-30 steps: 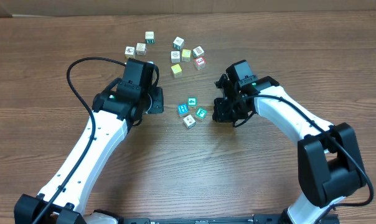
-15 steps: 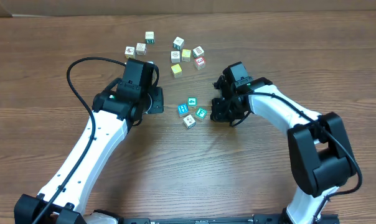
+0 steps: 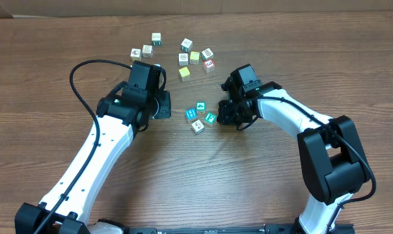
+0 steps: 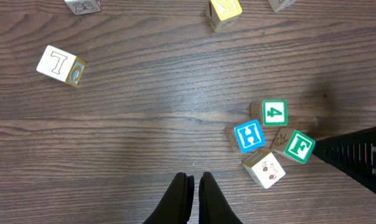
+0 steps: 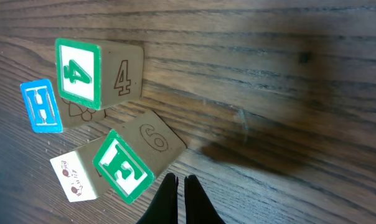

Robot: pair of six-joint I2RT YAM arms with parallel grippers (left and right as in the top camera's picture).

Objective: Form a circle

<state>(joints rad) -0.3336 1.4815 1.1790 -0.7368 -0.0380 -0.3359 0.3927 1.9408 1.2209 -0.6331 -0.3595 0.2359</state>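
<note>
resting near table centre: circle (image 3: pixel 198 116), four cubes tightly clustered between grippers. right gripper (image 5: pixel 178 185) jaws together, empty, tips just beside green f cube (image 5: pixel 122 167). left gripper (image 4: pixel 193 185) jaws together, empty, left of circle, apart.

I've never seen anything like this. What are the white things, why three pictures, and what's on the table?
They are two robot arms, a left arm and a right arm, at a wooden table. One picture looks down from above; the other two come from cameras on the wrists, showing each arm's own fingers. The left gripper and right gripper are both shut, holding nothing. Between them sit four bunched cubes: the 4 cube, H cube, F cube and whitish cube. Loose cubes lie farther off.
</note>
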